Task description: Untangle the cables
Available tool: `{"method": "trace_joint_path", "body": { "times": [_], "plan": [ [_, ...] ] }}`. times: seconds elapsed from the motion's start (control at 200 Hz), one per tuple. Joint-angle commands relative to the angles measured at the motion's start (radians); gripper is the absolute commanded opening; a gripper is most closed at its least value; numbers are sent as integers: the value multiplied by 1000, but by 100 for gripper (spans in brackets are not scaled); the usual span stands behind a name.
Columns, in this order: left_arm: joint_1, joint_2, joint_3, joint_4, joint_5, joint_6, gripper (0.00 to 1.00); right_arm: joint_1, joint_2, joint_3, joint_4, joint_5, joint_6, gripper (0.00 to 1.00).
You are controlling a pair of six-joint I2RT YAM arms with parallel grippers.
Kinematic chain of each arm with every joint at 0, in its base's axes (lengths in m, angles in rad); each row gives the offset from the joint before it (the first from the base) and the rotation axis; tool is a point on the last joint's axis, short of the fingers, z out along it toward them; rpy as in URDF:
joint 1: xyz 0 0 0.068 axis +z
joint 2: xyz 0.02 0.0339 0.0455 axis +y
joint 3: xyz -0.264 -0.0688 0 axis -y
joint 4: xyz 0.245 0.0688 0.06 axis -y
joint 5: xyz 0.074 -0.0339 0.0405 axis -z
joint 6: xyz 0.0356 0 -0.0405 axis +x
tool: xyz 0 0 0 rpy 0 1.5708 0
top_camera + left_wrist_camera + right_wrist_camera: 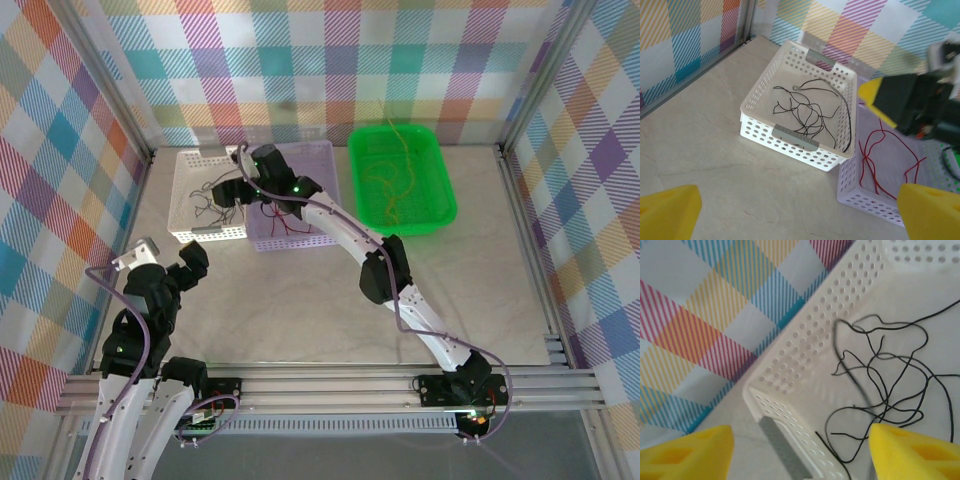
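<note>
Got three bins at the far side of the counter point(280, 310), left to right: white basket point(200, 235), lilac basket point(320, 165), green tray point(430, 150). Seeing the two baskets touching side by side, with the tray set a little apart on the right.

Seeing the cables split by colour:
- Black cables point(805, 107) lying in loose, crossing loops on the floor of the white basket.
- Red cables point(885, 160) in the lilac basket.
- Orange-yellow cables point(395, 175) in the green tray, one strand reaching up past its far rim.

Reading right end effector point(800, 452) as open: yellow fingertips point(685, 452) wide apart, nothing clamped between them. Hovering over a corner of the white basket, right above the black cables. Can't tell whether the one blurred black strand below it is hanging or lying flat.

Reading left end effector point(800, 215) as fully open too, and empty. Hovering over bare counter on the near side of the white basket, pointed toward both baskets and touching neither.
</note>
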Motion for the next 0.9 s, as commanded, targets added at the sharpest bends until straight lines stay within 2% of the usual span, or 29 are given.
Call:
{"method": "trace_joint_path", "body": {
  "times": [0.0, 0.145, 0.245, 0.345, 0.52, 0.61, 0.715, 0.82, 0.895],
  "plan": [
    [11, 12, 0, 16, 7, 2, 100, -5, -145, -18, -27, 50, -100, 94],
    [11, 30, 2, 10, 3, 1, 100, -6, -249, -32, -135, 90, -161, 100],
    [10, 52, 0, 12, 7, 6, 100, -6, -398, -160, -196, 155, -225, 100],
    [11, 94, -6, 27, 24, 29, 100, -9, -644, -469, -134, 249, -287, 100],
    [9, 158, -18, 61, 30, 44, 100, -51, -1153, -1142, 87, 360, -312, 100],
    [2, 199, -22, 99, 69, 101, 100, -138, -1370, -1379, 94, 405, -273, 100],
    [-10, 282, -32, 117, 74, 170, 100, -310, -1573, -1634, 99, 439, -170, 100],
    [-11, 352, -42, 162, 58, 191, 100, -482, -1716, -1892, 175, 446, -111, 100],
    [-11, 398, -38, 203, 61, 198, 100, -542, -1768, -2043, 250, 543, -100, 100]
  ]
}}
